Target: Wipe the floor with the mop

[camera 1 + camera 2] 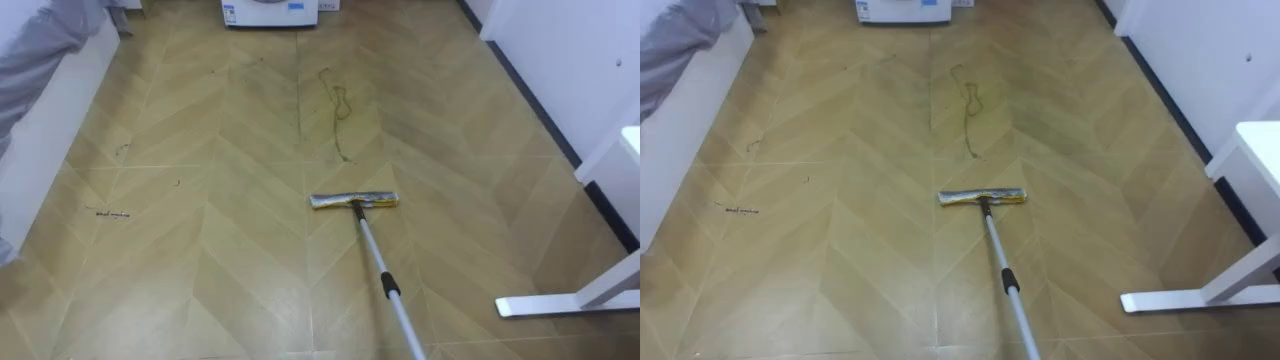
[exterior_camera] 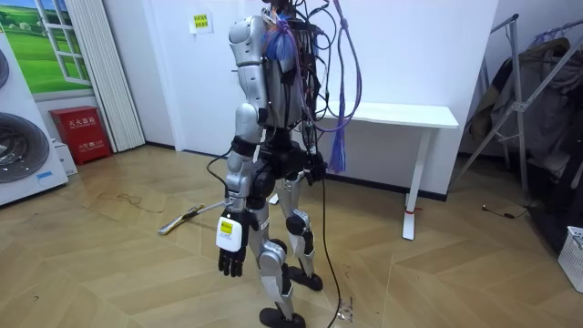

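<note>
A flat mop rests with its head on the wooden floor (image 1: 200,280) in front of me. Its yellowish head (image 1: 354,201) rests crosswise near the middle of the floor, and the silver handle (image 1: 385,280) runs back toward me and out at the lower edge. In the room view the mop head (image 2: 168,226) lies ahead of my feet and its handle disappears behind my body. My left hand (image 2: 230,261) hangs at my side with relaxed fingers, holding nothing. A thin dark squiggle (image 1: 338,105) marks the floor beyond the mop head.
A washing machine (image 1: 270,10) stands straight ahead at the far end. A white table (image 2: 401,116) is on my right, its foot (image 1: 560,303) on the floor. A white bed edge with grey cloth (image 1: 40,100) borders my left. Small debris (image 1: 112,213) lies near it.
</note>
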Controlling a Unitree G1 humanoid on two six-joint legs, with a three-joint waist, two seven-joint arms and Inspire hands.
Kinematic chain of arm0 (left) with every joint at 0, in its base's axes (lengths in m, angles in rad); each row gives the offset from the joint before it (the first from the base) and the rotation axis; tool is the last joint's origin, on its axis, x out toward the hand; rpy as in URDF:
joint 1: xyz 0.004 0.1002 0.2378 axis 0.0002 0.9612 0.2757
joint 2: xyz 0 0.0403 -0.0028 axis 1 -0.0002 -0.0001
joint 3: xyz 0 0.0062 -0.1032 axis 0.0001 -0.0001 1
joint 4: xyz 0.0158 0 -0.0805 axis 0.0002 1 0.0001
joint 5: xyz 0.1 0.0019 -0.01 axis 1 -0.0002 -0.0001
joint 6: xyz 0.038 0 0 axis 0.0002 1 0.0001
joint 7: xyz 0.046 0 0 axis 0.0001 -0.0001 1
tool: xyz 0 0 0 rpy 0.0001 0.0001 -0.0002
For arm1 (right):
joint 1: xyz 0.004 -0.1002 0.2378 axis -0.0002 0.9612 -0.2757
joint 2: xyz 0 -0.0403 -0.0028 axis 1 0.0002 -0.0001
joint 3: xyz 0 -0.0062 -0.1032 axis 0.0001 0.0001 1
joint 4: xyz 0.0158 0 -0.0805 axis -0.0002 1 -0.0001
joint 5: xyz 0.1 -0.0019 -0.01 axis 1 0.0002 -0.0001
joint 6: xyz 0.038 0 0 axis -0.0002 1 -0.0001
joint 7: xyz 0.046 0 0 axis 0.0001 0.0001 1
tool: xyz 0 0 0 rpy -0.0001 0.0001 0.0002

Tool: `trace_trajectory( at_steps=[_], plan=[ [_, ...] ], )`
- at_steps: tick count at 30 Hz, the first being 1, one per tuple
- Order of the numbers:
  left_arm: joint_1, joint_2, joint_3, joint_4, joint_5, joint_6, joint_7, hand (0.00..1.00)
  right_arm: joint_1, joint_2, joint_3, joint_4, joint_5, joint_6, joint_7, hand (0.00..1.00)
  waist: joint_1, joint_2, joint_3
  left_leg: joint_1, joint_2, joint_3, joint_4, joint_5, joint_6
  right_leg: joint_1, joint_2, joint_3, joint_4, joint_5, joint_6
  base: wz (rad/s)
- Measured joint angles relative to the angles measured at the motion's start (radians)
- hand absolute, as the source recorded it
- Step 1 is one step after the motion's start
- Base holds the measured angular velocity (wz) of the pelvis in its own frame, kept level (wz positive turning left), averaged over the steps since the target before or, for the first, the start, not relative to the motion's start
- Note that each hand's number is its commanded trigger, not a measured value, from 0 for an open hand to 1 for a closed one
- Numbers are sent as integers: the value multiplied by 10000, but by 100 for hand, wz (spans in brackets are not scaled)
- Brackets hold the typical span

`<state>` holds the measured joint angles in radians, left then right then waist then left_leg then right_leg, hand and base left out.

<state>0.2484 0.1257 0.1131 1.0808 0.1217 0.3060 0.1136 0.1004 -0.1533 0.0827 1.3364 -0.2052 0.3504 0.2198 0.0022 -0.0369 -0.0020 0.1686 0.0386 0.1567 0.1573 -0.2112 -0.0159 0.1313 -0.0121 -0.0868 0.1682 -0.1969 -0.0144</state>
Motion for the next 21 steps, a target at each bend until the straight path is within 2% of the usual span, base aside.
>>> trace_trajectory(
  at_steps=[12,21],
  plan=[
    [-10,5,-210,-8,141,-17,-309,0,133,42,-88,-100,95,-10,-360,100,6,37,3,-65,-11,-217,-62,-5,-3,38,24,-64,-14,-40,12,4],
    [-271,10,-201,-48,1104,-48,-305,0,98,35,-71,-225,346,-30,-449,100,-6,138,-16,-527,-12,-234,52,-45,16,-328,-10,-200,37,-34,13,1]
  ],
)
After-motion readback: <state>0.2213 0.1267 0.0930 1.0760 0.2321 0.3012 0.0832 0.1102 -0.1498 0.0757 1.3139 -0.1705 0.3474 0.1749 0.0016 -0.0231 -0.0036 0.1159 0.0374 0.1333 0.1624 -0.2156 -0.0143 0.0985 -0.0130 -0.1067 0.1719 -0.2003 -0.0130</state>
